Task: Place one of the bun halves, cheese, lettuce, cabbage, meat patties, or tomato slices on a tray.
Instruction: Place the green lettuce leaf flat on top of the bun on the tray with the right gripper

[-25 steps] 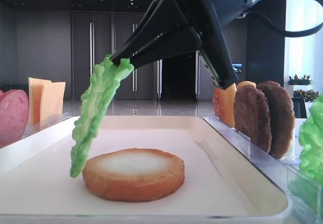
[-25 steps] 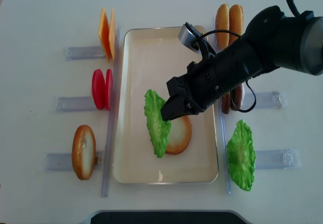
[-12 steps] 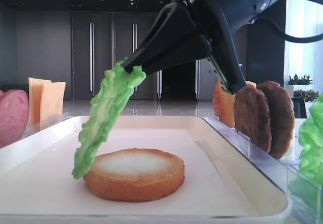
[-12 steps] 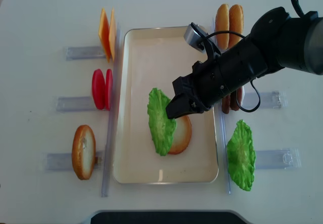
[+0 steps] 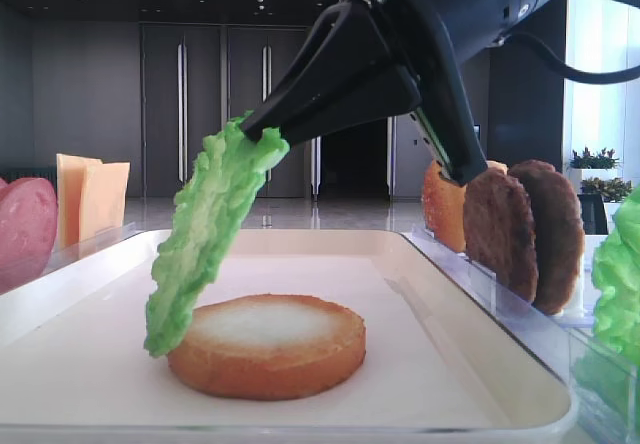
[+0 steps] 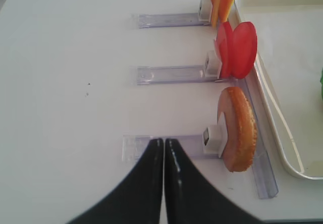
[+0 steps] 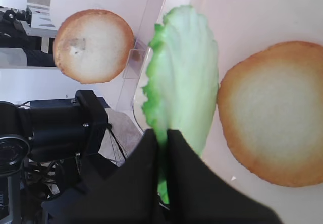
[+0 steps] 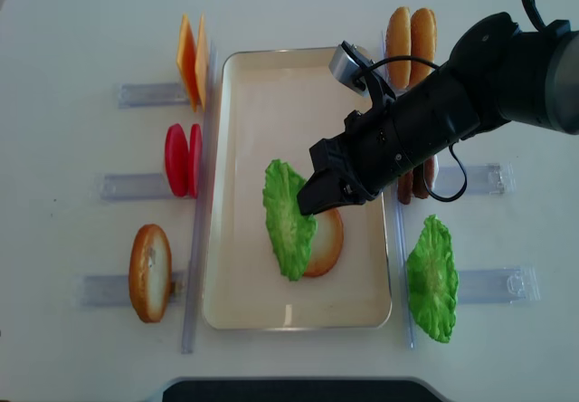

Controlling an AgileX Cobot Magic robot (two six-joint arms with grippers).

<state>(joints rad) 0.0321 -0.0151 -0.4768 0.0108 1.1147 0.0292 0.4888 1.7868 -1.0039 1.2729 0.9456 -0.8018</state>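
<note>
My right gripper is shut on the top edge of a bright green lettuce leaf over the cream tray. The leaf hangs slanted. Its lower tip reaches the left edge of a bun half lying pale face up on the tray. In the right wrist view the lettuce sits pinched between the black fingers of the right gripper, just left of the bun. My left gripper is shut and empty over the table beside a rack.
Left racks hold cheese slices, tomato slices and a bun half. On the right stand more buns, meat patties and a second lettuce leaf. The right arm crosses the tray's right rim.
The right gripper carried the lettuce a little to the right, so its lower end now overlaps the bun's left edge. In the last half second it barely moved.
</note>
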